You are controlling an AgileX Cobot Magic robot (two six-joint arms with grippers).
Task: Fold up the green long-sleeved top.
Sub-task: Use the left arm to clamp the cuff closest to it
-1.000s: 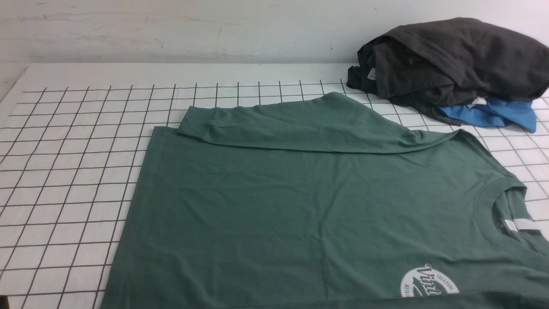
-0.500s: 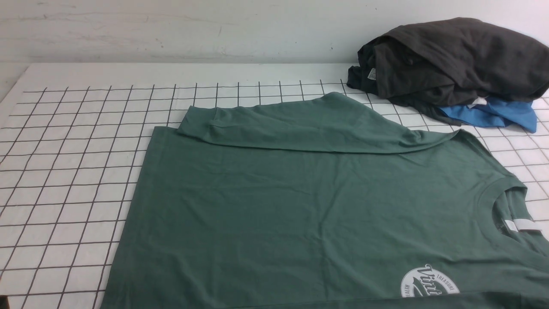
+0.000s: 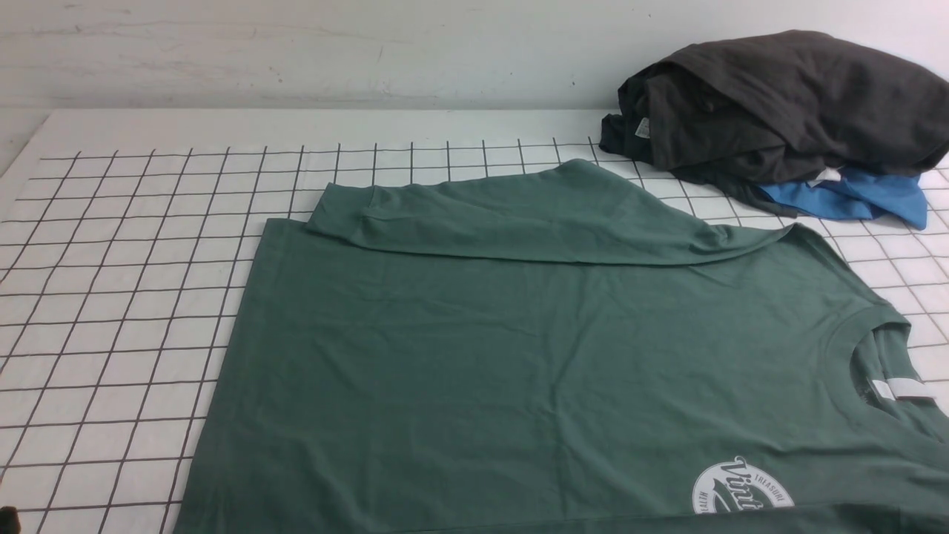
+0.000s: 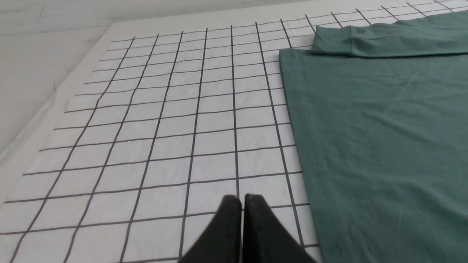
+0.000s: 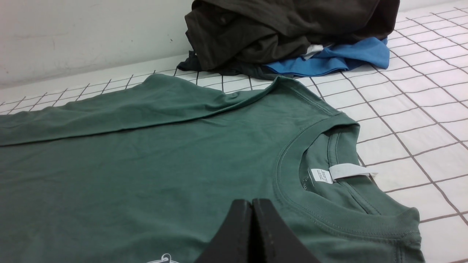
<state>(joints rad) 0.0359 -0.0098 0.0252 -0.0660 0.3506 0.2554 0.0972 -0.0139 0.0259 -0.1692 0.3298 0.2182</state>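
The green long-sleeved top lies flat on the gridded table, its neck to the right and its hem to the left. One sleeve is folded across its far edge. The white neck label and part of the round white logo show at the lower right. In the left wrist view my left gripper hovers shut and empty over bare grid squares, just beside the top's hem. In the right wrist view my right gripper is shut and empty above the chest, near the ribbed collar. Neither gripper shows in the front view.
A dark grey garment is heaped at the back right, over a bright blue cloth. White gridded table lies to the left of the top. A pale wall runs along the back.
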